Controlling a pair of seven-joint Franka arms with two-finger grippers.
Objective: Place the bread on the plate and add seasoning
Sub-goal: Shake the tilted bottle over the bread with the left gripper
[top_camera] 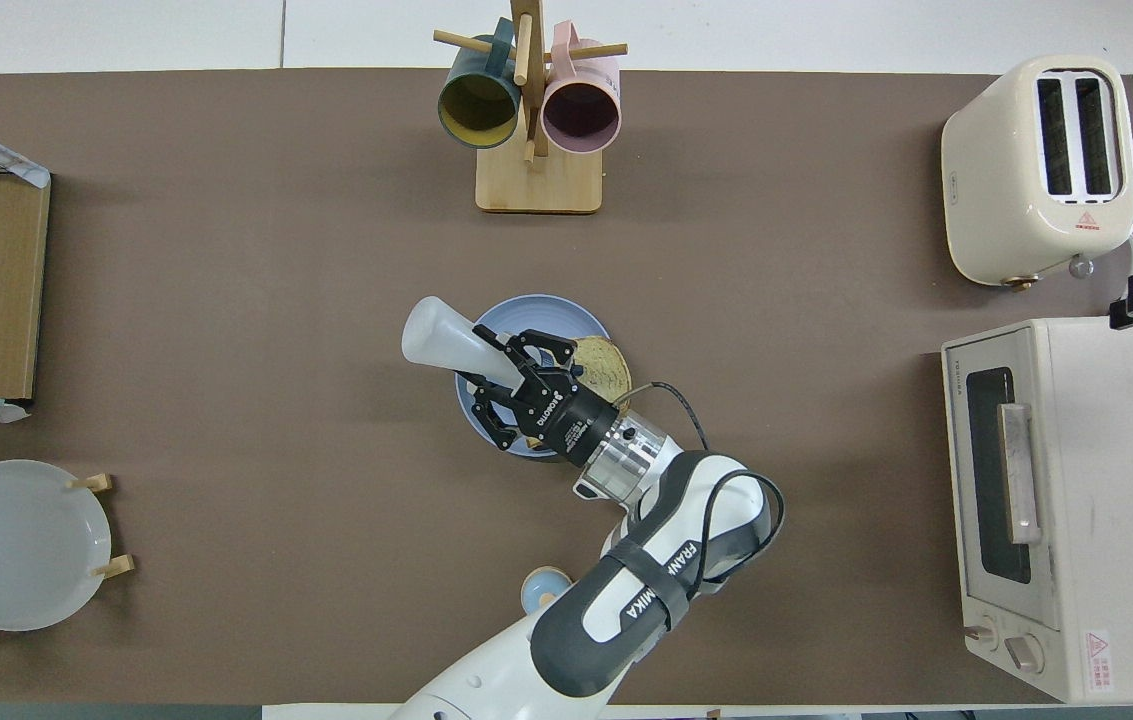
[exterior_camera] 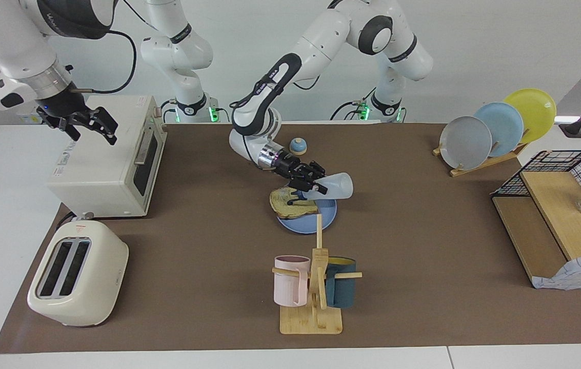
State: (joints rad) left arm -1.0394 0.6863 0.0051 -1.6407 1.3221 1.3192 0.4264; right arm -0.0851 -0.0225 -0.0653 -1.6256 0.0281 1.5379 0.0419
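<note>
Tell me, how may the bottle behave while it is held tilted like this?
The bottle is slim, translucent plastic, so probably light. The left tool grips near its cap end, so the long body could swing or slip. Its round body would likely roll if dropped beside the plate.

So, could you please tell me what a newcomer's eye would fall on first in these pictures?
First, the left hand, shut on the seasoning, which it holds tipped on its side over the bread on the plate at mid-table. Next, the mug rack, farther from the robots than the plate. The right hand waits open over the toaster oven.
</note>
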